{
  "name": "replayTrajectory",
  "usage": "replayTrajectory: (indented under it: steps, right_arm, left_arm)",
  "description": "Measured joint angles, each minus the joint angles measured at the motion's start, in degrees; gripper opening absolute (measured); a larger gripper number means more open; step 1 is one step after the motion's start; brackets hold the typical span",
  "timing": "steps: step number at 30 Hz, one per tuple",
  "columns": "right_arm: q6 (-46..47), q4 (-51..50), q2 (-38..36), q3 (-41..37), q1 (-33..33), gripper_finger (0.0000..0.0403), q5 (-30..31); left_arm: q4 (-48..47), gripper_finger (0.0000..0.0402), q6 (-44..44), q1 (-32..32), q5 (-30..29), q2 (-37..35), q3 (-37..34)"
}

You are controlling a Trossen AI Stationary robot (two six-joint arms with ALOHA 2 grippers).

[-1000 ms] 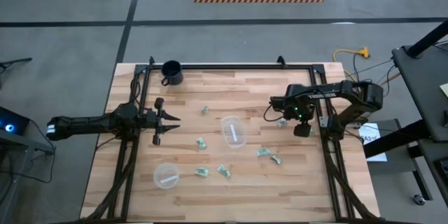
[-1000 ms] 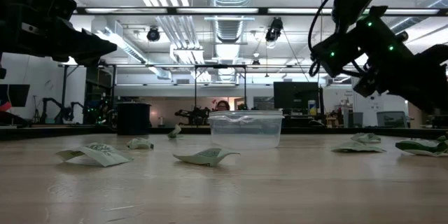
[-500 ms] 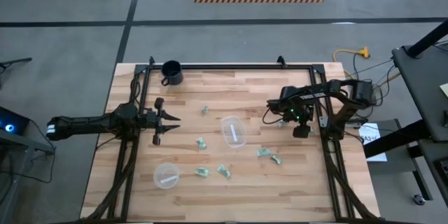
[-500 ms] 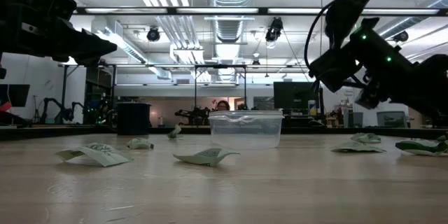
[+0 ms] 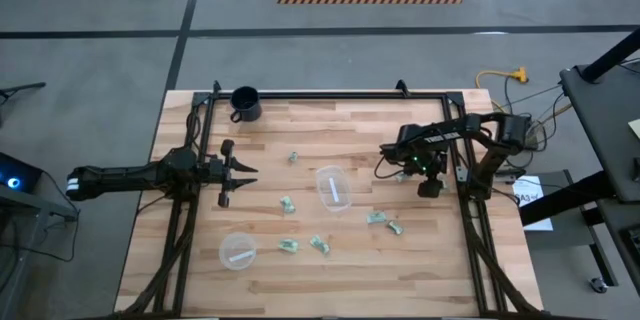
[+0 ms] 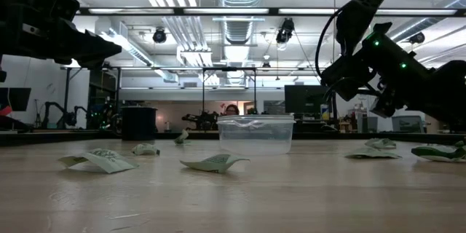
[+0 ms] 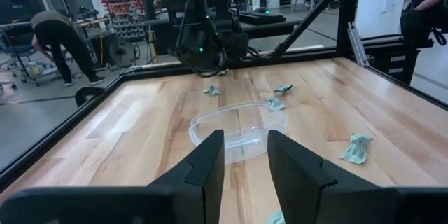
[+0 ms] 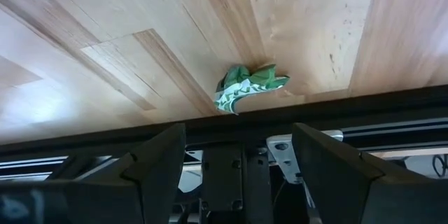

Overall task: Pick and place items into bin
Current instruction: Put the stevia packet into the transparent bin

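Several small pale-green and white wrapped pieces lie flat on the wooden table, such as one piece (image 5: 287, 203) and another (image 5: 376, 217). The small round clear cup (image 5: 237, 251) stands near the table's near-left. My right gripper (image 5: 398, 163) hangs open over one piece (image 5: 403, 173) at the right. In the right wrist view this piece (image 8: 248, 84) lies on the wood ahead of the spread fingers (image 8: 238, 161), untouched. My left gripper (image 5: 240, 172) waits open at the left, above the table, and also shows in its wrist view (image 7: 245, 154).
A flatter clear dish (image 5: 333, 188) with a white strip sits mid-table, also in the low view (image 6: 255, 132). A black mug (image 5: 245, 103) stands at the far left. A black frame rail (image 5: 462, 190) runs along the table's right side. People show in the room beyond.
My right gripper has gone down toward the piece at the table's right, its arm folding in a little. Its fingers stay open. The pieces lie as before.
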Motion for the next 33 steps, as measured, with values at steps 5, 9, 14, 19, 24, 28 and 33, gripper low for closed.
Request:
replayTrajectory:
  steps: [5,9,14,19,24,28,33]
  right_arm:
    - [-0.02,0.14,0.96,-0.01,0.01,0.0251,-0.11]
    - [0.04,0.37,1.77,-0.13,0.01,0.0251,-0.15]
    - [0.02,0.75,3.60,-0.24,0.01,0.0251,-0.15]
    - [0.20,1.18,3.89,-0.31,-0.01,0.0251,0.33]
    - [0.22,1.86,2.47,-0.42,-0.03,0.0251,0.52]
    - [0.22,2.18,1.85,-0.60,-0.14,0.0251,0.56]
    - [0.22,2.73,2.45,-0.79,-0.18,0.0251,0.78]
  left_arm:
    - [-0.02,0.0094,0.00,0.00,0.00,0.02,0.01]
    - [0.00,0.0094,-0.02,0.00,0.00,-0.02,0.02]
    - [0.00,0.0094,-0.02,0.00,0.00,-0.02,0.00]
    - [-0.02,0.0094,0.00,0.00,0.00,-0.02,0.00]
    - [-0.01,0.0094,0.00,0.00,0.00,-0.02,0.00]
    - [0.00,0.0094,0.00,0.00,0.00,-0.02,0.00]
    - [-0.01,0.0094,-0.02,0.00,0.00,-0.02,0.01]
